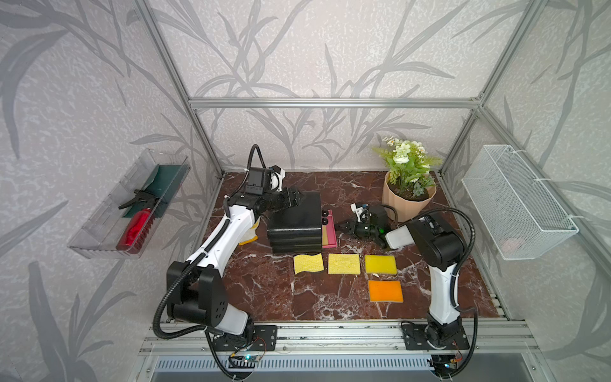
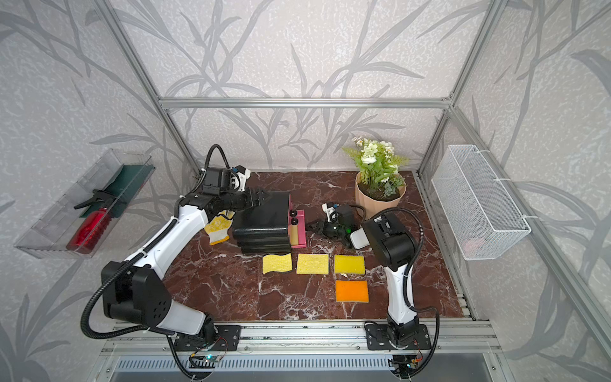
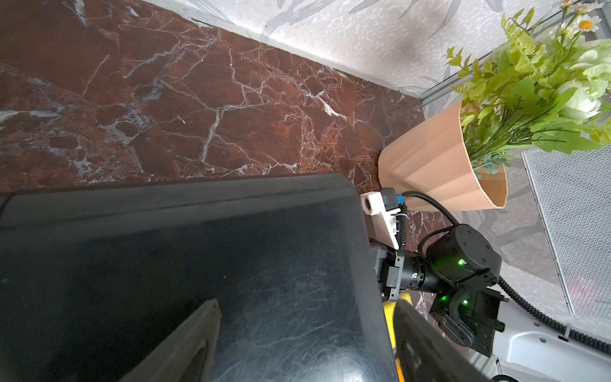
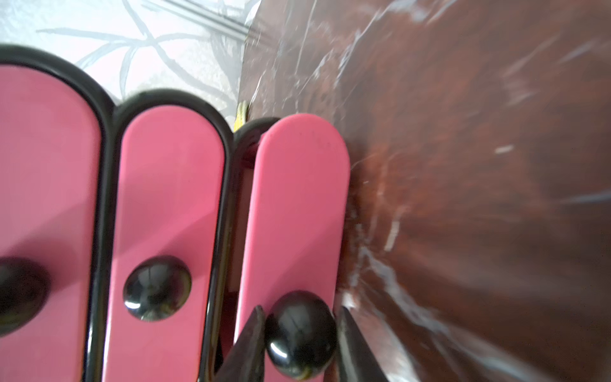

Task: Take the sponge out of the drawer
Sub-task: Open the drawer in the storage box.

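At the lowest knob (image 4: 299, 337), the right fingers (image 4: 251, 347) press it from both sides, so my right gripper (image 4: 301, 309) grips it at a narrow gap. That knob belongs to the bottom drawer (image 2: 302, 231), which stands partly out of the chest (image 1: 297, 218). I count three pink fronts and three knobs. A tan strip in the open drawer looks like the sponge (image 1: 326, 236), though I cannot tell for sure.

My left gripper (image 2: 256, 195) sits over the chest top at its far corner, jaws spread wide, holding nothing.

Four other sponges lie on the table (image 1: 264, 291) toward the arm bases: three yellow sponges (image 1: 344, 263) in a row just before the chest, and one orange sponge (image 1: 385, 291) nearer still. Bare marble lies open around the orange one and behind the chest.

One glove (image 2: 218, 228) lies against the chest's left side, under my left arm. One pot (image 1: 408, 198) stands just behind the right wrist, crowding it. One basket (image 1: 519, 205) hangs on the right wall, and one tray (image 1: 99, 231) on the left wall holds one red bottle (image 1: 135, 228).
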`<action>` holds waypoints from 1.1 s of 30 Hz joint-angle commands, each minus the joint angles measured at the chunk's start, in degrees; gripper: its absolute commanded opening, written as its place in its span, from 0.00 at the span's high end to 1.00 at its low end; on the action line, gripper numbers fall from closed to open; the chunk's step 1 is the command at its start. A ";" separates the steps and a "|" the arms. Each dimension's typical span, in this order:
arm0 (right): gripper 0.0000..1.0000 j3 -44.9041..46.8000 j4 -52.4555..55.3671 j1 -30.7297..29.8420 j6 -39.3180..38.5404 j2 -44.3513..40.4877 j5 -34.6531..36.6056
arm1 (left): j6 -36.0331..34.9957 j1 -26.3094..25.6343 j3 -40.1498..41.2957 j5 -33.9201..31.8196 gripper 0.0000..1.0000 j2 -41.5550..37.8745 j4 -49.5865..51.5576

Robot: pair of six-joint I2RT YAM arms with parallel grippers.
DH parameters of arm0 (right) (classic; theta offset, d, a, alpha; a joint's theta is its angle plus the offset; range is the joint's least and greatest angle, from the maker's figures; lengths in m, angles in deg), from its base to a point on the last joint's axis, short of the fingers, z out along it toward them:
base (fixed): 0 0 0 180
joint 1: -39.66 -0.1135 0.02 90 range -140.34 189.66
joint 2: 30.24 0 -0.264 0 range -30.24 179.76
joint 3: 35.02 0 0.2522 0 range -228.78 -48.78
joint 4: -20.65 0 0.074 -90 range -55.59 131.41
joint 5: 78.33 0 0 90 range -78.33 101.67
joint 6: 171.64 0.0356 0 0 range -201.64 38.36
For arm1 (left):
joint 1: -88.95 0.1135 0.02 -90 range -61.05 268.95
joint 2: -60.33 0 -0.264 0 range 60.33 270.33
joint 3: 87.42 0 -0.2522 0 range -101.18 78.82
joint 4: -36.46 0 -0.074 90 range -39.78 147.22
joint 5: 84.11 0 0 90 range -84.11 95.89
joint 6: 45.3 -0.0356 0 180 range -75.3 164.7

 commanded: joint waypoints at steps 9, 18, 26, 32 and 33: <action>0.82 5.52 10.95 6.30 -8.85 -8.42 8.75 | -0.10 0.44 2.19 -1.77 0.17 1.30 5.33; 0.82 5.73 21.32 7.38 -17.25 -14.35 15.73 | -0.05 0.40 2.19 -1.67 0.17 1.24 5.24; 0.82 5.56 25.67 7.83 -20.23 -17.13 19.16 | -0.09 0.36 2.19 -1.86 0.17 1.03 5.27; 0.64 4.68 29.25 6.41 -23.57 -21.37 21.52 | -0.09 0.35 2.24 -1.94 0.17 0.70 5.24; 0.61 3.88 31.37 5.55 -25.30 -22.30 22.99 | -0.09 0.30 2.24 -2.08 0.17 0.56 5.24</action>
